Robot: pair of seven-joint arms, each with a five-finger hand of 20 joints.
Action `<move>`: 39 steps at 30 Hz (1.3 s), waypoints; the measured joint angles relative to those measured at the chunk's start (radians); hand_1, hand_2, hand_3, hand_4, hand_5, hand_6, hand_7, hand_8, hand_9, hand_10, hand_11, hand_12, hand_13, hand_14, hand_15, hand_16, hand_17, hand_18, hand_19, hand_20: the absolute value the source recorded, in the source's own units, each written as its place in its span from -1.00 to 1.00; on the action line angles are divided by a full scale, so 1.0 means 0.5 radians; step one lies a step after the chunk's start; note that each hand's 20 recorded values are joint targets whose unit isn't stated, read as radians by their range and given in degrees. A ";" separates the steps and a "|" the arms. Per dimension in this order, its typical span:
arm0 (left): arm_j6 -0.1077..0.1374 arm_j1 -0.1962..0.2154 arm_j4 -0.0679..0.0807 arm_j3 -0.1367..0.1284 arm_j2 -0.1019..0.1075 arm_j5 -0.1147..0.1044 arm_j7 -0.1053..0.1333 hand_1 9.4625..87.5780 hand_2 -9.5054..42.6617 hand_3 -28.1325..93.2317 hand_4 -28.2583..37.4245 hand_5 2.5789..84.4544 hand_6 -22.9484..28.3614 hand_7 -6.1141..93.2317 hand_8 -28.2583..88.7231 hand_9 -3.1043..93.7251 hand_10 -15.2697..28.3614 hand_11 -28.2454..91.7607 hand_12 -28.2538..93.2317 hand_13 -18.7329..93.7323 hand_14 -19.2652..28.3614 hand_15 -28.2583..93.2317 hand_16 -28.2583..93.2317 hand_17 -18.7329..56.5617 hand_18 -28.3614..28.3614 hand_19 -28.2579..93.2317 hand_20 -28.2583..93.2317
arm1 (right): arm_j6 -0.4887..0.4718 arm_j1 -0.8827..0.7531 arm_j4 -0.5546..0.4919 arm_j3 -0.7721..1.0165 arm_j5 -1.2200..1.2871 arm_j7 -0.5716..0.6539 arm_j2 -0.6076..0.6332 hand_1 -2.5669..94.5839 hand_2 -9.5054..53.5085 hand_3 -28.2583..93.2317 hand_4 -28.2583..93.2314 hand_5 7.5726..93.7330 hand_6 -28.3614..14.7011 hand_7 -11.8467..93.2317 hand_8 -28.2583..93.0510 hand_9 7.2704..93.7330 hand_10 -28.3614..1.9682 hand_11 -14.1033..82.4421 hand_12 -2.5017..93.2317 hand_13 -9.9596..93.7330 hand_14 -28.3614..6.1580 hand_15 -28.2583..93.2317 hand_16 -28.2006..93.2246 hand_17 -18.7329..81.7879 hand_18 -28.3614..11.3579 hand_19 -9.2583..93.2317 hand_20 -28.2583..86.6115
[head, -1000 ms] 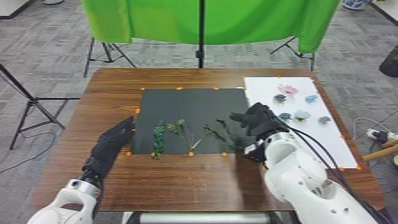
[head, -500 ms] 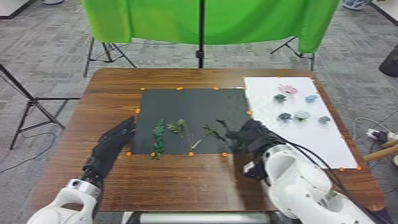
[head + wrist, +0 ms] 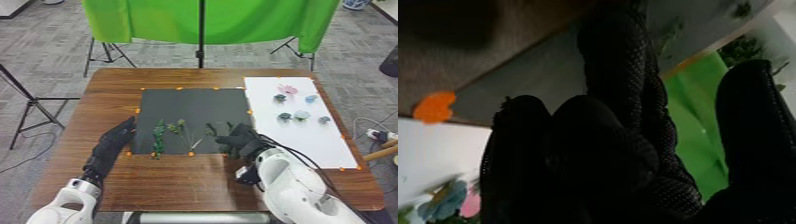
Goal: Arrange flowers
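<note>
In the head view my right hand (image 3: 240, 139) is low over the dark sheet's (image 3: 173, 102) near right corner, beside a short green sprig (image 3: 211, 130). A leafy stem (image 3: 230, 125) shows at its fingers and partly disappears beneath the glove. Farther left lie thin branching stems (image 3: 181, 131) and a long leafy green stem (image 3: 159, 137). My left hand (image 3: 115, 137), fingers straight, rests at the sheet's left edge. In the right wrist view the right hand (image 3: 607, 162) has its thumb apart from the fingers, with green leaves (image 3: 743, 50) beyond; I see nothing gripped.
A white sheet (image 3: 315, 142) on the right holds a pink flower (image 3: 287, 89), a pale flower (image 3: 301, 115) and several blue-grey ones. Orange tabs mark the sheets' edges. Brown tabletop (image 3: 169, 185) lies in front, and a green cloth (image 3: 204, 22) hangs beyond the table.
My right hand has moved left and nearer the robot, from the white sheet's edge to the stems. The sprigs beside it now stand more parallel. The left hand has stayed still.
</note>
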 measured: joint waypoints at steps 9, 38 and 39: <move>-0.001 0.001 -0.004 -0.001 -0.001 0.000 -0.009 -0.60 -0.70 0.47 -0.75 -0.30 0.11 -0.90 -0.56 -0.36 0.17 -0.50 -0.28 -0.29 0.40 -0.48 -0.47 -0.53 0.38 -0.53 -0.29 | 0.371 -0.036 -0.040 0.240 -0.389 0.004 0.106 -0.24 -0.88 0.48 -0.71 0.29 0.18 -0.53 -0.62 0.60 -0.25 -0.24 -0.39 0.84 0.25 0.42 0.02 0.59 -0.22 1.00 0.45; 0.316 0.040 0.004 0.100 -0.003 -0.036 0.247 -0.58 -0.72 0.52 -0.78 -0.21 0.12 -0.83 -0.57 -0.26 0.20 -0.42 -0.28 -0.24 0.37 -0.46 -0.47 -0.47 0.38 -0.52 -0.27 | 0.409 0.319 0.670 -0.031 -0.666 0.074 0.348 0.42 -1.00 0.25 -0.70 0.71 0.18 -0.47 -0.27 0.95 0.15 -0.45 -0.13 1.00 0.55 0.37 0.00 0.79 0.11 1.00 0.27; 0.404 0.045 0.005 0.115 -0.001 -0.055 0.307 -0.59 -0.73 0.53 -0.79 -0.21 0.12 -0.82 -0.58 -0.26 0.20 -0.41 -0.29 -0.24 0.36 -0.46 -0.47 -0.46 0.37 -0.52 -0.27 | 0.472 0.308 0.677 -0.035 -0.667 0.056 0.349 0.42 -1.00 0.25 -0.70 0.71 0.18 -0.47 -0.27 0.95 0.15 -0.44 -0.13 1.00 0.55 0.37 -0.01 0.79 0.11 1.00 0.27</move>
